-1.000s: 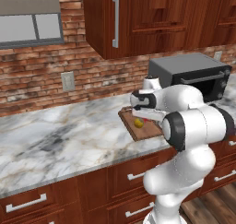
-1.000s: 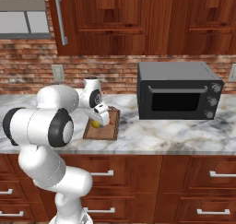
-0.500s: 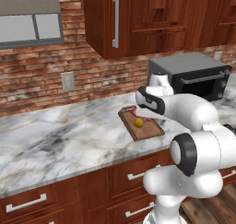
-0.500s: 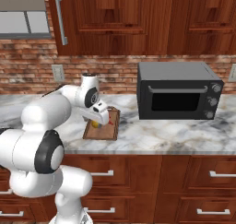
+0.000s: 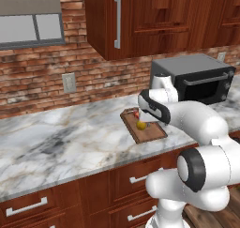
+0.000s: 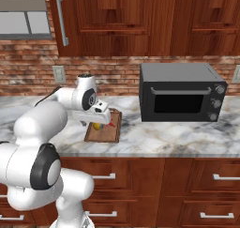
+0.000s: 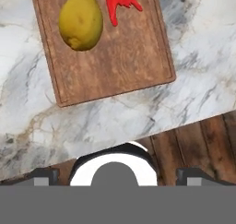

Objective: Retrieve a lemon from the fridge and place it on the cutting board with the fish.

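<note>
Your gripper hangs above the front edge of the counter with its jaws spread wide and nothing between them. In the hand view the two dark fingertips sit far apart at the bottom, over the strip where marble gives way to the wooden floor below.

The lemon lies free on the cutting board, well ahead of the jaws and off toward the left fingertip's side, not touched by either finger. It is egg-shaped rather than round; in the hand view its long axis runs roughly up and down the picture, leaning slightly, with the narrower end toward the jaws.

The fish rests just beside the lemon on the same board, on the side toward the right fingertip. It is red, and its forked tail fans out toward the middle of the board; its other end is cut off by the top of the hand view, so you cannot tell its full length there. Whether it touches the lemon is hard to tell.

From the left base view, you see the lemon and the fish on the half of the board nearer the brick wall, the fish behind the lemon. The board holds just these two things and lies flat on the marble counter. From the right base view, the black microwave stands on the counter well to the right of the board.
</note>
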